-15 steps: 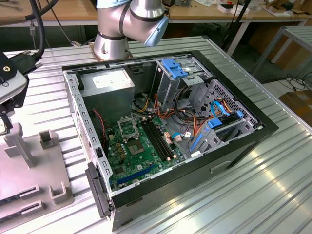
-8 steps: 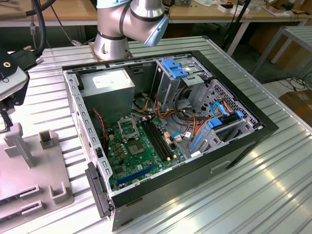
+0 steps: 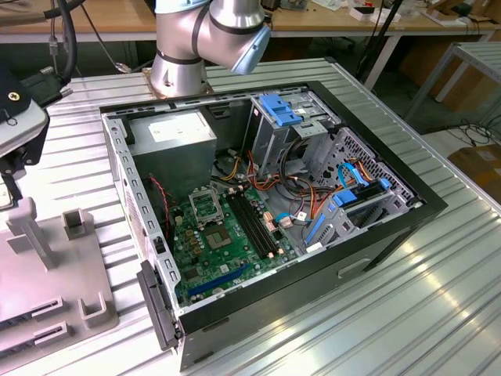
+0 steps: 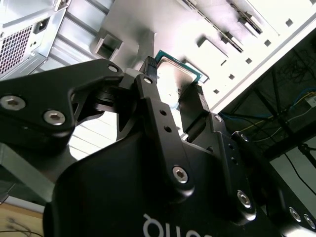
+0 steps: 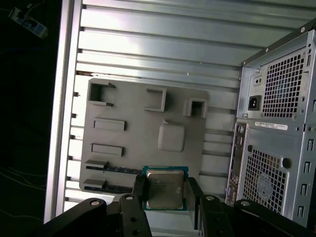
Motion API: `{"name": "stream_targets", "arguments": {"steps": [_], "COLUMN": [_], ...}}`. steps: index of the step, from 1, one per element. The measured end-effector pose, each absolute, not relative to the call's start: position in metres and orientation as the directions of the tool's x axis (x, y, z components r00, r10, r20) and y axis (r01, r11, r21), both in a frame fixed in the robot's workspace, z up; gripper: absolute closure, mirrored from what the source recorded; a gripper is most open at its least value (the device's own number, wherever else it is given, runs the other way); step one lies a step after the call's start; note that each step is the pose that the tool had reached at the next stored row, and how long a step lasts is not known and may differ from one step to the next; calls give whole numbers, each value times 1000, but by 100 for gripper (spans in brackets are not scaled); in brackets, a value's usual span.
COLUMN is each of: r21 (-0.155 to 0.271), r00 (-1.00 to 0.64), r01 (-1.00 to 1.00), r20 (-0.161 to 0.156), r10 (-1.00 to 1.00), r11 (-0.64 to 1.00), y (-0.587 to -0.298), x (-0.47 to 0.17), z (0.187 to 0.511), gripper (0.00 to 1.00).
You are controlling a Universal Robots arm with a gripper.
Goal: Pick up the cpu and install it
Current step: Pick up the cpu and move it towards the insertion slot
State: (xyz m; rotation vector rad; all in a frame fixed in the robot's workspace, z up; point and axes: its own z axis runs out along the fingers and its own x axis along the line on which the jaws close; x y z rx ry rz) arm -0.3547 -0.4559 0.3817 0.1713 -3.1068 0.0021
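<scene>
The cpu point(image 5: 165, 186), a small square chip with a silvery metal top and a green rim, sits between my gripper's point(image 5: 165, 195) two black fingers, which press on its opposite edges. It hangs over the near edge of a grey holder plate point(image 5: 128, 143); I cannot tell whether it touches the plate. The second wrist view shows the cpu point(image 4: 177, 74) from below, clamped in the same gripper point(image 4: 174, 84). In the exterior view the open computer case point(image 3: 391, 227) holds the green motherboard point(image 3: 207, 254) with its metal-framed socket point(image 3: 205, 207).
The arm's wrist end point(image 3: 16, 117) hangs at the exterior view's left, over the grey holder plate point(image 3: 47, 266) with its raised blocks. The case's rear wall point(image 5: 276, 123) stands close beside the plate. Cables, drive cages and memory slots point(image 3: 254, 223) crowd the case's inside.
</scene>
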Motion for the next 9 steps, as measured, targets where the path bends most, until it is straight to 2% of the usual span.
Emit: {"name": "stream_targets", "arguments": {"steps": [9], "r21": [0], "r00": [-994], "r01": [-110], "r20": [30], "r10": [-110], "r11": [994], "y": [-456], "x": [-340], "z": [382], "gripper": [56]}}
